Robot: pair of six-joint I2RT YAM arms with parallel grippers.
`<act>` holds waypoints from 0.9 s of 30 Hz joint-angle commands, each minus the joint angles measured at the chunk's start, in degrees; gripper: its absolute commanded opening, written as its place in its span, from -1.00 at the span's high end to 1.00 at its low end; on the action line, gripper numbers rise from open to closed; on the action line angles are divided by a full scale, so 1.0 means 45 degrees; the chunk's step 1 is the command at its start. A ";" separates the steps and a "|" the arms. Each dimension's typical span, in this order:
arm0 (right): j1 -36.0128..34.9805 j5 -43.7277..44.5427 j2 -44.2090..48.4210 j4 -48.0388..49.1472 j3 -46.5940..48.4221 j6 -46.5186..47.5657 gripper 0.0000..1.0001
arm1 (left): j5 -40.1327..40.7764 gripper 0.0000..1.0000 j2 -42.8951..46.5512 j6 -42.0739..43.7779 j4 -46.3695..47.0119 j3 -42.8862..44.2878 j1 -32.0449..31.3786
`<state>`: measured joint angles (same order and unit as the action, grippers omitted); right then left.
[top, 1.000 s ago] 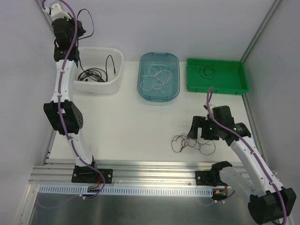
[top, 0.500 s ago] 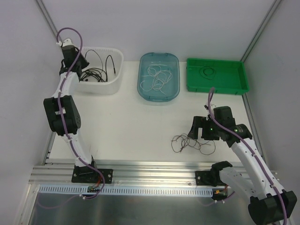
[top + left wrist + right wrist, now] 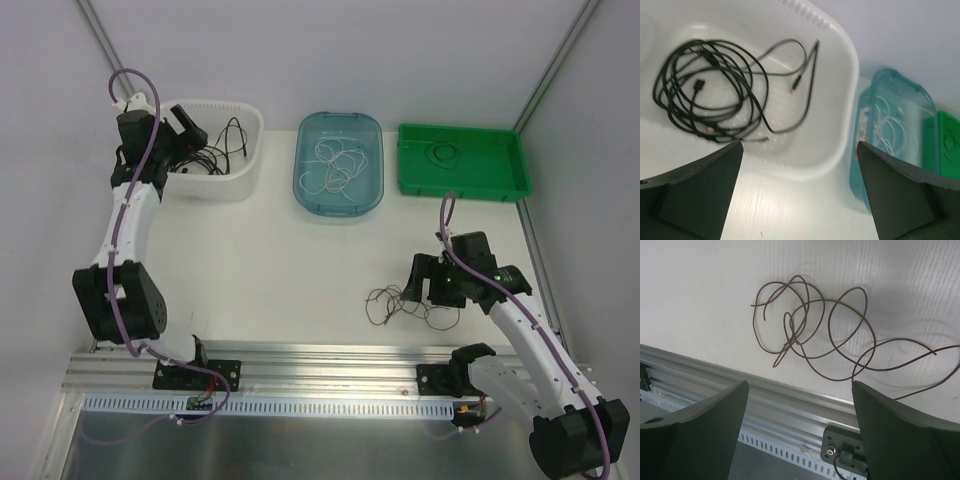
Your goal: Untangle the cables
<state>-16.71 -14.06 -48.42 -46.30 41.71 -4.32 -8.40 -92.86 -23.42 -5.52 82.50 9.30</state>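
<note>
Brown cables (image 3: 790, 342) are lying under the right gripper (image 3: 800, 385); the left gripper (image 3: 800, 145), like it, is gaping empty. Pinching their nine o'clock loose end (image 3: 763, 317) seems wisest.

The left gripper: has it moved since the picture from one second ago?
Yes. In the top view the left gripper has come nearer, from beyond the far left corner of the white basket to above its left end. Its jaws now stand open.

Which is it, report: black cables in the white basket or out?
In: the thin black coiled cables lie on the white plastic basket's floor, inside its walls.
</note>
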 commanded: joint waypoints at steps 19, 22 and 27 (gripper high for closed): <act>-0.4585 0.3473 -0.3724 0.4214 -0.1478 -0.3005 -0.26 | 0.1398 -0.98 1.0966 -0.5281 -0.1625 -1.3136 -1.0579; -0.5834 0.3808 -0.4938 0.4664 -0.0445 -0.3142 -0.07 | 0.1477 -0.98 1.1182 -0.5518 -0.1664 -1.3372 -1.0874; -0.7980 0.4551 -0.7030 0.4100 0.2264 -0.2967 0.74 | 0.1379 -0.98 1.0870 -0.5440 -0.1742 -1.3080 -1.1129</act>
<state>-48.34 3.03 -78.08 -28.93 43.90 -17.02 -3.46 -43.27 -46.11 -13.67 22.63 -39.94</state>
